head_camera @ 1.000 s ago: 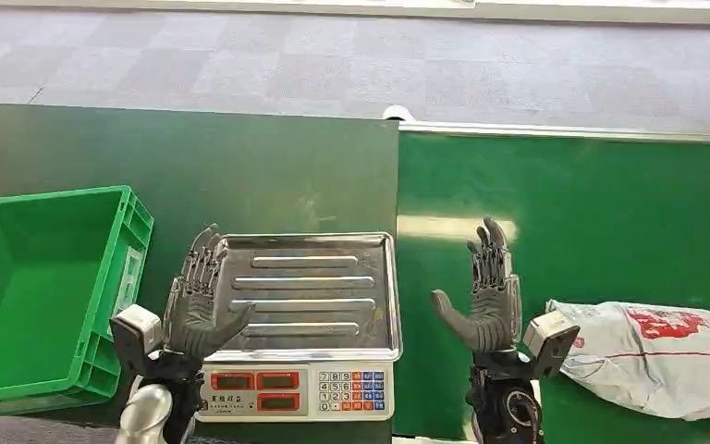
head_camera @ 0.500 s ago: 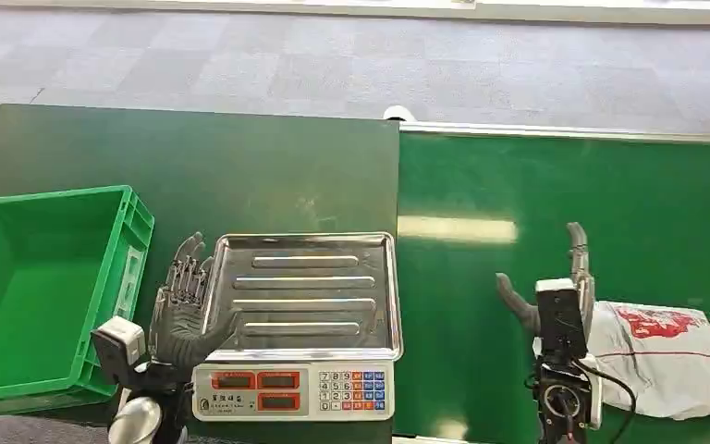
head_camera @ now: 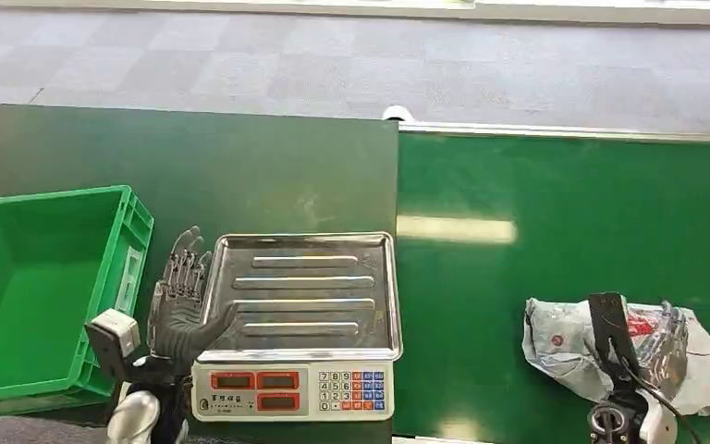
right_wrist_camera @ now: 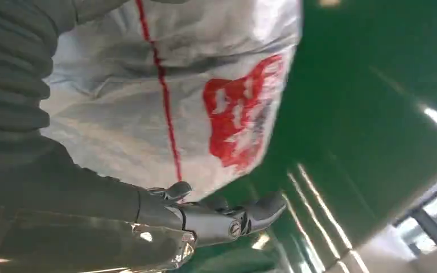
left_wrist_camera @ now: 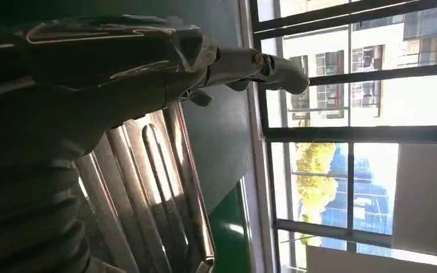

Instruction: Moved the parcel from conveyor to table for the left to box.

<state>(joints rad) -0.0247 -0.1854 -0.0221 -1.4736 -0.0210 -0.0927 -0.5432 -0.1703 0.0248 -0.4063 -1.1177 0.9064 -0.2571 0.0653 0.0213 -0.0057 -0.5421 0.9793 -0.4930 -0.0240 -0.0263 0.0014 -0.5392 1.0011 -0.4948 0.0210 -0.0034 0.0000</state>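
Observation:
The parcel (head_camera: 564,342), a grey-white plastic bag with red print, lies on the green conveyor (head_camera: 564,213) at the near right. My right hand (head_camera: 661,338) lies over the top of it, fingers spread. In the right wrist view the parcel (right_wrist_camera: 205,85) is just behind my right hand (right_wrist_camera: 148,222), whose fingers are stretched out along the bag's edge, not closed on it. My left hand (head_camera: 180,305) stands open, palm up, at the near left corner of the scale's steel tray (head_camera: 305,287); the left wrist view shows this hand (left_wrist_camera: 119,62) over the tray (left_wrist_camera: 148,187), holding nothing.
A green plastic box (head_camera: 55,196) stands on the dark table (head_camera: 194,157) to the left of the scale. The scale's display and keypad (head_camera: 291,381) face the near edge. Beyond the table and conveyor is grey tiled floor.
My right hand swung from upright beside the scale to the right and down onto the parcel. The parcel's left end now lies further left. My left hand drew back a little.

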